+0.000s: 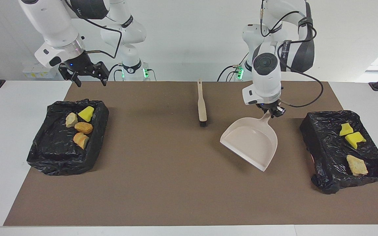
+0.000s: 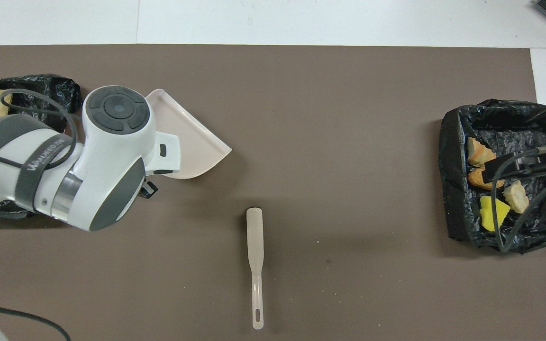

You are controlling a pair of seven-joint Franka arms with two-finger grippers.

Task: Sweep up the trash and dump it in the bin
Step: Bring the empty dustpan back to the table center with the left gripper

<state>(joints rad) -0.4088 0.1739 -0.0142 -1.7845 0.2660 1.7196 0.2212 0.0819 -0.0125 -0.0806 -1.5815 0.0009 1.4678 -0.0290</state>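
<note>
Facing view: the left claw [image 1: 272, 113] is clamped on the handle of the beige dustpan [image 1: 250, 141], which hangs tilted over the brown mat [image 1: 162, 183], between the brush [image 1: 202, 104] and the bin at the left arm's end [image 1: 320, 154]. That bin holds two yellow pieces [image 1: 351, 135] and a tan lump [image 1: 357, 165]. The right claw [image 1: 89, 80] waits, fingers spread and empty, over the mat's edge by the bin at the right arm's end [image 1: 54, 154], which holds four pieces [image 1: 80, 124]. The mat's middle lies open.

Overhead view: the dustpan's lip [image 2: 192, 142] shows past the left arm's wrist. The brush [image 2: 255, 265] lies alone near the robots. The tabletop [image 2: 301, 21] borders the mat.
</note>
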